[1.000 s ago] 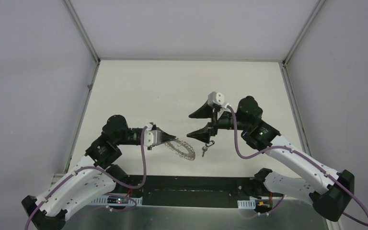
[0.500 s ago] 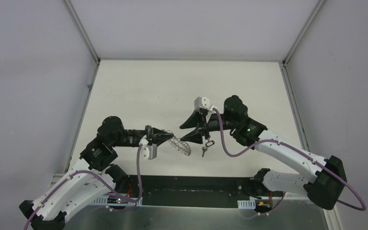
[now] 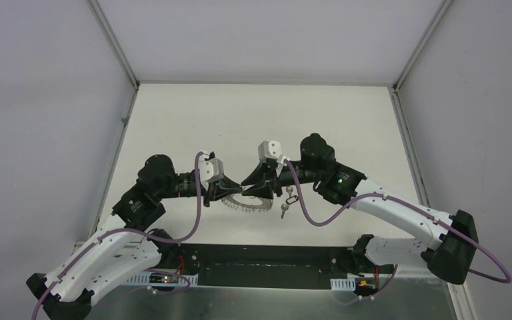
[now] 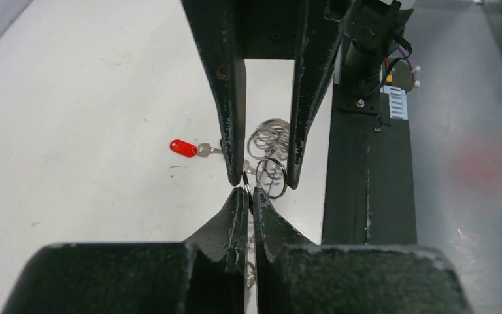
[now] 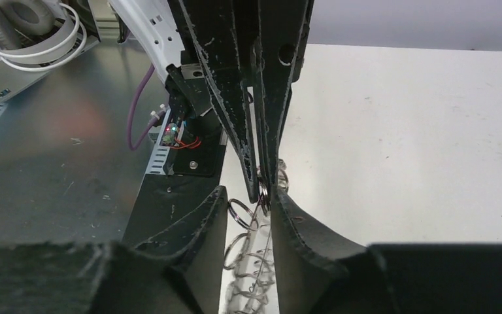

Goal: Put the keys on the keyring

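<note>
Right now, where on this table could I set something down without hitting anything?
The far half of the white table, up to the back wall, is bare. Crowded: the near middle, where the left tool and right tool meet at the silvery-grey loop-fringed keyring, with the small red-headed and silver keys just beside it.

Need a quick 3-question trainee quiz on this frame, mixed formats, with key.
1. True or false: the keys are already threaded on the keyring.
2. Which gripper is shut on the keyring? A) left B) right C) neither
3. Fill in: the keys lie on the ____.

Key:
1. False. They lie off the keyring.
2. A. The left gripper pinches a wire loop of it.
3. table
</note>
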Robot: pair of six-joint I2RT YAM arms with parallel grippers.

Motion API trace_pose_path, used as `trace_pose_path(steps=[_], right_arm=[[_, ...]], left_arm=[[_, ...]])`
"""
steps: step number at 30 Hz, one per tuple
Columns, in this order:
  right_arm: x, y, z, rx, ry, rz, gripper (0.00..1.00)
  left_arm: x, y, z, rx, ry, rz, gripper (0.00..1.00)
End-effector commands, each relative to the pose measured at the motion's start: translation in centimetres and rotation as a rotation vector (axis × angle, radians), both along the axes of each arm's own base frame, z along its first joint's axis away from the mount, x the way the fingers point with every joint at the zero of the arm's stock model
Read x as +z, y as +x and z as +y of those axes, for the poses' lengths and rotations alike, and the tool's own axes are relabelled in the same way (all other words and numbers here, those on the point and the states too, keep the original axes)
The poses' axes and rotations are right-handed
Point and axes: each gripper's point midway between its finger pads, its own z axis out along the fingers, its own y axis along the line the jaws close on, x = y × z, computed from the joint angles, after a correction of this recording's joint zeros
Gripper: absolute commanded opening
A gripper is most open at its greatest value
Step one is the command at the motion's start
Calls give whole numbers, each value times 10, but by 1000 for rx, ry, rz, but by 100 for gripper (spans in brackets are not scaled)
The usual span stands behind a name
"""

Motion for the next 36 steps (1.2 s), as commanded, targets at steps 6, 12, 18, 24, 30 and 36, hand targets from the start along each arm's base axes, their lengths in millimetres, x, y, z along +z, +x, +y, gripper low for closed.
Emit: trace_pose_path(steps=[6,12,18,24,30,36], right_arm=[[15,16,5,-64,16,-82,21],[13,17,7,-54,10,-87,21],[21,13,7,-37,27,-91,33],[44,4,-13,-59,109,-154,64],[74,1,-23,-91,210,-202,69],[75,9,-7,-92,172,-121,59]], left_arm=[[40,-12,2,13,-123,70,0],[44,-15,3,5,-132,60,0],[44,-16,3,-4,-128,45,0],[44,-14,8,11,-113,-26,0],[44,-18,10,-32,-92,-149,0],[45,-26,12,-84,-93,-244,0]])
